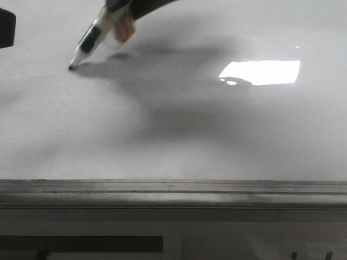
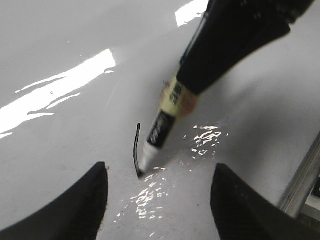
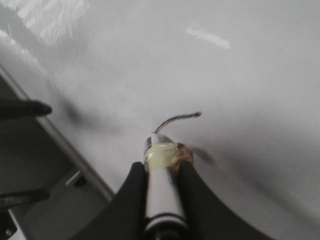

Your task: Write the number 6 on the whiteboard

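Note:
The whiteboard (image 1: pixel 179 141) lies flat, glossy white with a bright glare patch. My right gripper (image 3: pixel 161 167) is shut on a marker (image 3: pixel 161 195) with yellowish tape around its barrel. In the front view the marker (image 1: pixel 95 37) slants down to the left from the right gripper (image 1: pixel 126 7), its tip touching the board. A short curved black stroke (image 2: pixel 135 150), the start of the number 6, ends at the marker tip; it also shows in the right wrist view (image 3: pixel 179 119). My left gripper (image 2: pixel 157 200) is open and empty, hovering over the board well to the left of the marker tip.
A grey metal rail (image 1: pixel 173 192) runs along the board's near edge, and it also shows in the left wrist view (image 2: pixel 305 175) and the right wrist view (image 3: pixel 60 145). A dark part of the left arm (image 1: pixel 5 27) sits at the front view's left edge.

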`<move>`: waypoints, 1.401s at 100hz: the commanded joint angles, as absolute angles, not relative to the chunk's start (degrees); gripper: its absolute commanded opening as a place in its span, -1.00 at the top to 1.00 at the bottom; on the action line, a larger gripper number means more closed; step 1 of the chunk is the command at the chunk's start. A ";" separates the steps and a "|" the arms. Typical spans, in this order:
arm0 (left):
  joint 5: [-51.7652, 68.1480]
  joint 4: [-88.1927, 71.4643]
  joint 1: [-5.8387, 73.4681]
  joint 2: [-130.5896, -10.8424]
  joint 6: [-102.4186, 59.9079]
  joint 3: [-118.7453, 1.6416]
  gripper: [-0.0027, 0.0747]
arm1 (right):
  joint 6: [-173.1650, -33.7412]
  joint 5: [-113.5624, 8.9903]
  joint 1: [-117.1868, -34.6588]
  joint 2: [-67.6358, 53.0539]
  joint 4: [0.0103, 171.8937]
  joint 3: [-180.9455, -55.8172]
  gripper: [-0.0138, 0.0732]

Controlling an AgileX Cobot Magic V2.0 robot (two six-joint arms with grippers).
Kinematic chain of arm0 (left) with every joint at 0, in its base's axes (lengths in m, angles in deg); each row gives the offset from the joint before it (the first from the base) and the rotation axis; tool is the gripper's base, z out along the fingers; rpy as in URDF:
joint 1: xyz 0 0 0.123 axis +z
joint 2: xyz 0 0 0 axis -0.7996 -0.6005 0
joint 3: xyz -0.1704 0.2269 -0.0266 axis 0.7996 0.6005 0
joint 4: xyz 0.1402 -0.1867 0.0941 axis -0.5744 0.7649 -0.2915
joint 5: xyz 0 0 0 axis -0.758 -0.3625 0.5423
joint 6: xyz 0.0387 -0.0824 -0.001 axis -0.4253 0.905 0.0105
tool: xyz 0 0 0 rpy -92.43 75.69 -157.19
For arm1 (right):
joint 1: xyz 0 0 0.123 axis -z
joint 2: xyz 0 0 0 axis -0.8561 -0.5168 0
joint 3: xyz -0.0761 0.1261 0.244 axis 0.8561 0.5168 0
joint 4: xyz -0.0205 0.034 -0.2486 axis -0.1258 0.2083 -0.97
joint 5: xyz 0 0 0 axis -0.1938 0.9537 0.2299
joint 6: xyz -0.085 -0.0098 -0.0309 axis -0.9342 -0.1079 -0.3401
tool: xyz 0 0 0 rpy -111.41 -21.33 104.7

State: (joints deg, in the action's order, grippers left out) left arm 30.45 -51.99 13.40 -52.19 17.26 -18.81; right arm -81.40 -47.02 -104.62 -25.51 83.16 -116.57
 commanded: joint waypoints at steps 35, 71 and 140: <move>34.59 -51.11 13.51 -51.98 17.47 -20.26 -0.16 | -81.94 -42.34 -103.27 -21.68 79.28 -116.82 0.78; 34.59 -51.11 13.51 -51.98 17.47 -20.26 -0.16 | -83.10 -42.89 -106.76 -27.45 79.28 -120.51 0.78; 42.63 -56.07 4.95 -65.21 17.47 -20.24 -0.16 | -83.35 -34.64 -111.88 -19.72 79.07 -120.51 0.78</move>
State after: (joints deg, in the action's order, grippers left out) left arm 34.43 -58.11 5.36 -63.35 17.26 -18.78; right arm -82.49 -31.81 -111.28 -21.45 79.24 -118.98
